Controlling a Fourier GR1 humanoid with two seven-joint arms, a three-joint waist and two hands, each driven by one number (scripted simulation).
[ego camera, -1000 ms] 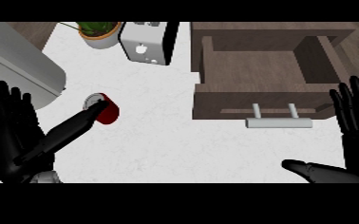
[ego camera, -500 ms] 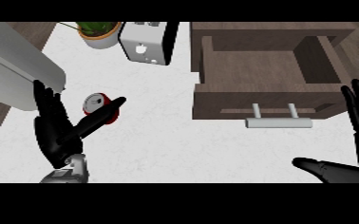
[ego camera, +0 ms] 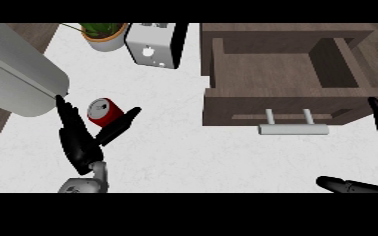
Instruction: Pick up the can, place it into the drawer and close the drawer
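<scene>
A red can (ego camera: 104, 111) with a silver top stands on the white counter at the left. My left hand (ego camera: 80, 141) is right below it, open, fingers straight to the can's left and the thumb reaching up past its right side, so the can sits in the gap. The brown drawer (ego camera: 277, 67) at the upper right is pulled open and holds nothing, with a silver handle (ego camera: 291, 128) on its front. Only fingertips of my right hand (ego camera: 347, 184) show at the lower right edge, straight.
A white toaster (ego camera: 156, 44) and a potted plant (ego camera: 104, 34) stand at the back. A large grey rounded object (ego camera: 26, 82) fills the left edge, close to the can. Bare white counter (ego camera: 207, 160) lies between can and drawer.
My left hand has moved up and to the right, closing in on the can, with the thumb now past its right side. The right hand has slid lower and further out of view.
</scene>
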